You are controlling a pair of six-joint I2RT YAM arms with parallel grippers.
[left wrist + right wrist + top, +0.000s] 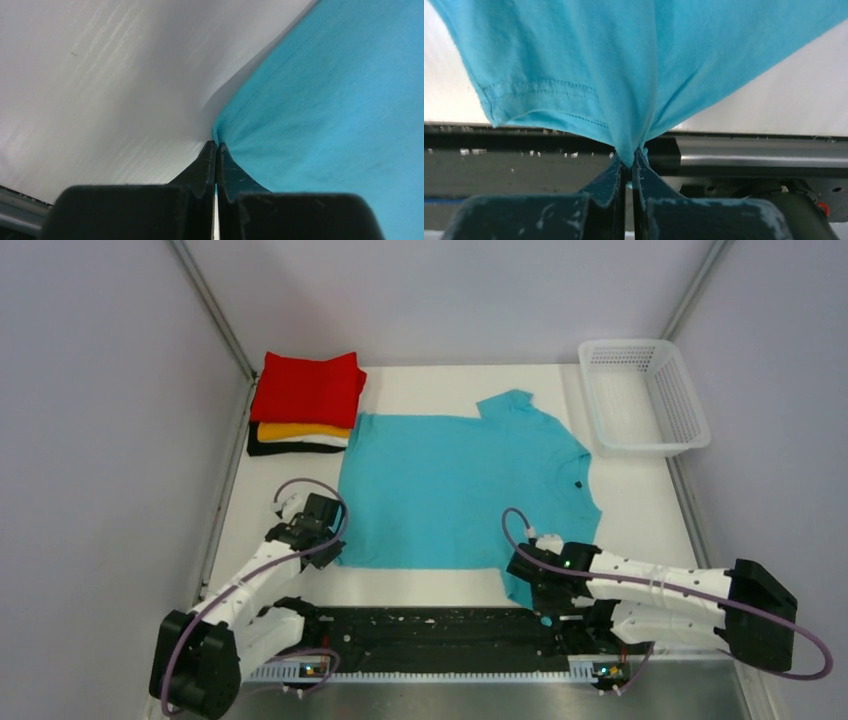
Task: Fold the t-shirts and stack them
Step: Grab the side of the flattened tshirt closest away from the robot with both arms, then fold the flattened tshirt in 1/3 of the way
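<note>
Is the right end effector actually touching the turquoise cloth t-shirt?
Touching. The right wrist view shows the right end effector shut, with the turquoise cloth t-shirt bunched between its fingers.

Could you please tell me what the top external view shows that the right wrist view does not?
Only the top external view shows the stack of folded red, orange, white and black shirts, the white plastic mesh basket, the left gripper and the turquoise short-sleeved tee laid out whole. Only the right wrist view shows up close the right gripper shut on bunched cloth beside a stitched hem. Both show the tee and the white table.
</note>
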